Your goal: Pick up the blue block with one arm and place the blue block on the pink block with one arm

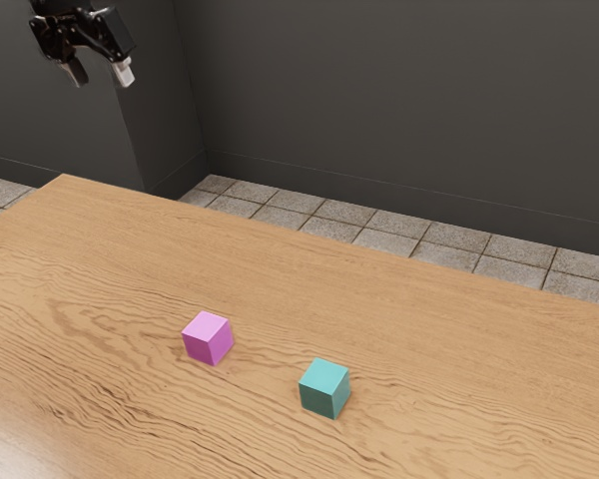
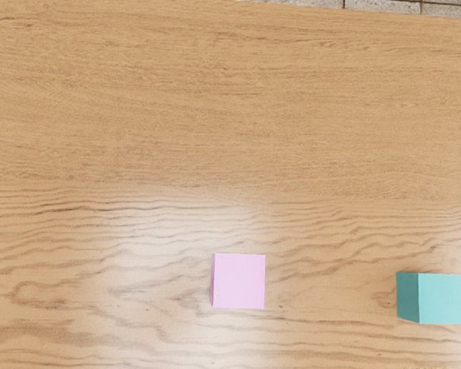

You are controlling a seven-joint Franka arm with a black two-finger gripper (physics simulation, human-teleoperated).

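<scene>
Blue block (image 1: 324, 388) rests on the table (image 1: 429, 299) near the pink block (image 1: 208, 337), on its far side from my gripper (image 1: 101, 72), which hangs high, fingers spread and empty.

The exterior view looked obliquely down across the worktop (image 1: 429, 299). The wrist view faced straight down from high, sharing the pink block (image 1: 208, 337) and blue block (image 1: 324, 388).

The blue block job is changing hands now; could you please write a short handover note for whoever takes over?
Hand: open, empty, raised high at the exterior view's upper left.
Blue block: on the wooden table, apart from the pink block, to its right in the exterior view.
Done: nothing yet.
Left: grasp the blue block, lift it, set it on the pink block.
</scene>
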